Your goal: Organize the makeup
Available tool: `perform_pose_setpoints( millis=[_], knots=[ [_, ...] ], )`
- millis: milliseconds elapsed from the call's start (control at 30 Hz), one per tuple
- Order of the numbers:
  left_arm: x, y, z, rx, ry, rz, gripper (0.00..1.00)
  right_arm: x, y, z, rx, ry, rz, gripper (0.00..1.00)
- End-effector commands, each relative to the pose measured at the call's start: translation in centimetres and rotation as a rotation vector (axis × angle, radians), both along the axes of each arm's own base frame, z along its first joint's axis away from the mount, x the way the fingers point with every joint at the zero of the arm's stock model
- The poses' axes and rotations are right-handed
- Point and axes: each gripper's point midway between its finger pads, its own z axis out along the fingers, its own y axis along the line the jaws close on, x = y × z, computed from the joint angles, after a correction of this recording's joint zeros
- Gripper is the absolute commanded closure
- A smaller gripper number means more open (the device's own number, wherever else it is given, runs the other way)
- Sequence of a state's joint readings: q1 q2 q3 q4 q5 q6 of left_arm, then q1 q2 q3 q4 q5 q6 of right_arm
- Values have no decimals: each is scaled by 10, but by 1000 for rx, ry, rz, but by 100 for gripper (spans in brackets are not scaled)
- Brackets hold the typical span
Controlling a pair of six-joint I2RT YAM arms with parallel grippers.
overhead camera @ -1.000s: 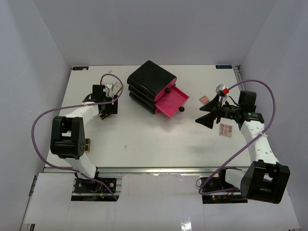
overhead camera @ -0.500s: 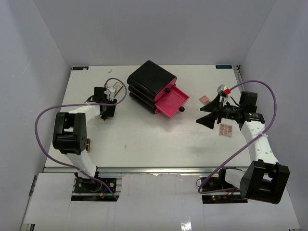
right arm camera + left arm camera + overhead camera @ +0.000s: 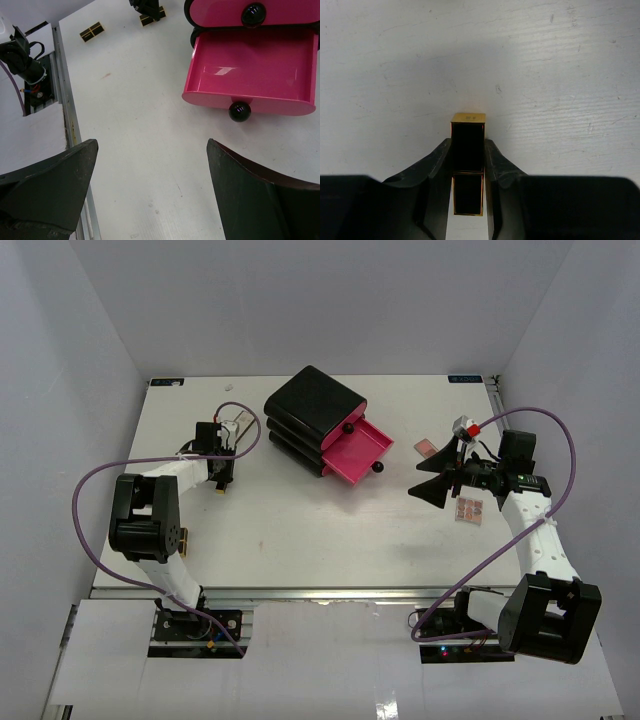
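Left gripper [image 3: 468, 146] clamped on a black-and-gold lipstick tube [image 3: 468, 135].
The square tube is glossy black with thin gold edging and a gold end cap. It sits at the far left of the white table [image 3: 300, 530]. The right gripper [image 3: 150, 150] is spread wide beside the open pink drawer [image 3: 250, 95].

We see a black lipstick tube [image 3: 468, 142] with gold trim, a bright pink drawer [image 3: 252, 70] with a black knob [image 3: 240, 111], and purple cables [image 3: 530, 409]

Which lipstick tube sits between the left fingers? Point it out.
The held lipstick tube, pinched on both sides by the left fingers; the other lipstick tube lies free on the table, untouched.
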State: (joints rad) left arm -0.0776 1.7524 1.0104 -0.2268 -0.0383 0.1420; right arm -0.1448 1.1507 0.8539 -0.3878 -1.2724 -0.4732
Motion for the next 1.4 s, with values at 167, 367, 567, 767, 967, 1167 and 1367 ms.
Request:
perform_pose_setpoints(
  millis=[167,367,567,767,967,1167,1367],
  knots=[
    [-6,-40,84,-288,-165,16,86,-4,-1,3,18,-16,11,4],
    [-47,-112,163,-569,-285,-190,88,-1,-4,0,10,-9,-4,4],
    [-97,-202,223,-639,-376,-442,88,3,-8,-4,1,-3,-28,4],
    [-117,-275,244,-666,-361,-583,88,8,-13,-8,-7,11,-52,4],
    [-88,-333,223,-522,-350,-619,87,10,-18,-9,-6,13,-71,4],
    [-45,-375,197,-409,-317,-632,85,12,-22,-9,-4,17,-85,4],
    [-8,-394,193,-322,-349,-589,77,14,-25,-9,0,23,-96,4]
  ],
)
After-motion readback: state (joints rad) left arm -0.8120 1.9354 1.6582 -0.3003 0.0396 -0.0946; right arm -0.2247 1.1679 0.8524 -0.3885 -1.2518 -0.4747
